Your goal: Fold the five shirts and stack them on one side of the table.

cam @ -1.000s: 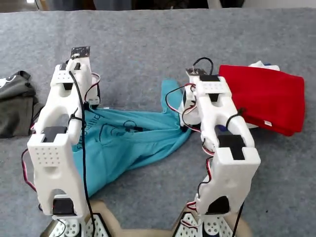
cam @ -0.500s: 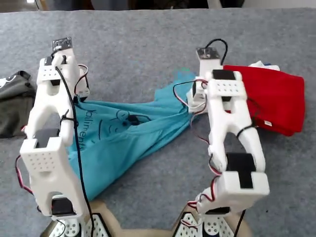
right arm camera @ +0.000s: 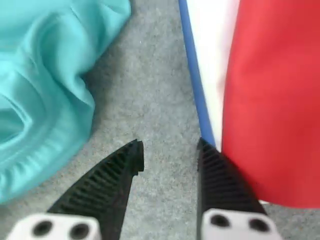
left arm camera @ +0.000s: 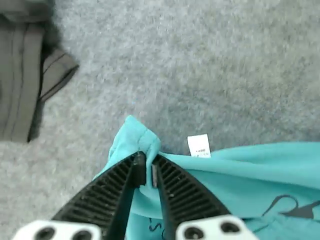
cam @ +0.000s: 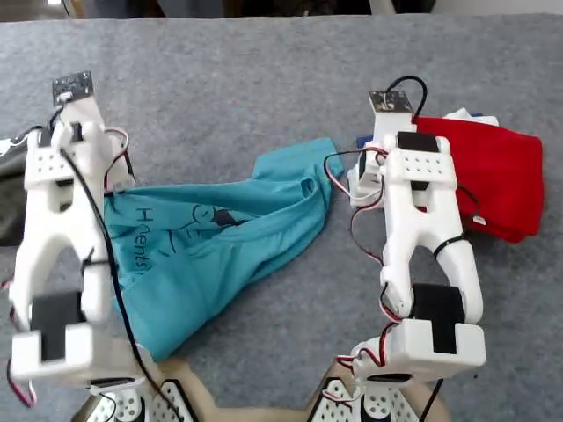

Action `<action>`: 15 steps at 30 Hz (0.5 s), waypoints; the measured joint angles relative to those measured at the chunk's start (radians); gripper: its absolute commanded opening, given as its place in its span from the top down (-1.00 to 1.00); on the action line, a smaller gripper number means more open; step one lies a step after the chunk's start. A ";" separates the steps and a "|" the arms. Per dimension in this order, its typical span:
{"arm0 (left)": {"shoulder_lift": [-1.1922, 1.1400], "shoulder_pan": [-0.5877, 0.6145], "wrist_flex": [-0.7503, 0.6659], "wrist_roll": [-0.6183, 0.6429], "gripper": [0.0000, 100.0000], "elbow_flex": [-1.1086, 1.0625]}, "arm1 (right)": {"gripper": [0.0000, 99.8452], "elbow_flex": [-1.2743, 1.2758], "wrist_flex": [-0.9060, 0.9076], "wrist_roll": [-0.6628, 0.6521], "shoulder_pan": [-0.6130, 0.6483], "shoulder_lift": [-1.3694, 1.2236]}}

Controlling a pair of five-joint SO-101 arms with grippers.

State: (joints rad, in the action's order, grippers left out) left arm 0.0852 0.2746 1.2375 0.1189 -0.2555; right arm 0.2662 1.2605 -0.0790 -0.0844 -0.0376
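At nine o'clock on the grey felt-covered table (cam: 264, 79), a crumpled dark grey cotton shirt (left arm camera: 20, 70) lies at the edge. Just inward of it, the left gripper (left arm camera: 147, 169) has its ribbed black fingers (left arm camera: 112, 187) pressed together on a bunched corner of the teal printed cotton shirt (cam: 220, 242), beside a small white sewn-in label (left arm camera: 199, 145). That shirt sprawls unfolded from the centre toward seven o'clock, creased and slack. At about two o'clock of the teal cloth the right gripper (right arm camera: 167, 155) hovers with fingers spread around nothing, over bare felt between the teal sleeve and the folded red shirt (cam: 479, 171). The red one sits at three o'clock on top of a white garment with a blue edge (right arm camera: 212, 50). The step looks to be spreading the teal shirt flat. It would go best if the right gripper pinched the opposite corner low at the felt, taking one layer only, and both arms drew apart evenly without nudging the red stack.
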 measured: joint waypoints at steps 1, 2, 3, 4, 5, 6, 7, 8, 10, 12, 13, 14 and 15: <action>0.040 0.006 -0.026 -0.005 0.94 -0.060 | 0.69 -0.023 0.000 0.026 0.005 0.000; 0.080 0.012 -0.054 -0.011 0.94 -0.118 | 0.68 -0.048 0.000 0.057 0.017 0.000; 0.121 0.020 -0.077 -0.012 0.94 -0.180 | 0.68 -0.071 0.000 0.091 0.035 0.000; 0.158 0.026 -0.101 -0.012 0.94 -0.236 | 0.68 -0.092 0.000 0.123 0.060 0.000; 0.196 0.032 -0.126 -0.014 0.94 -0.293 | 0.69 -0.107 0.000 0.153 0.087 0.000; 0.229 0.041 -0.144 -0.014 0.94 -0.345 | 0.69 -0.117 0.009 0.178 0.121 0.000; 0.256 0.051 -0.164 -0.014 0.91 -0.390 | 0.69 -0.121 0.014 0.195 0.160 0.000; 0.279 0.060 -0.175 -0.014 0.84 -0.417 | 0.69 -0.124 0.015 0.209 0.204 -0.003; 0.316 0.084 -0.186 -0.012 0.60 -0.436 | 0.69 -0.124 0.017 0.229 0.299 -0.018; 0.338 0.124 -0.190 0.037 0.44 -0.434 | 0.69 -0.124 -0.006 0.238 0.393 -0.054; 0.342 0.153 -0.192 0.069 0.46 -0.433 | 0.69 -0.135 -0.026 0.238 0.436 -0.078; 0.342 0.181 -0.192 0.092 0.48 -0.430 | 0.71 -0.153 -0.044 0.238 0.471 -0.106; 0.342 0.204 -0.192 0.098 0.49 -0.425 | 0.76 -0.172 -0.057 0.238 0.497 -0.138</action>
State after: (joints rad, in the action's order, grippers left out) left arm 0.4273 0.4787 1.0457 0.2171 -0.6805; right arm 0.0944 1.2037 0.1588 0.4127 -0.1757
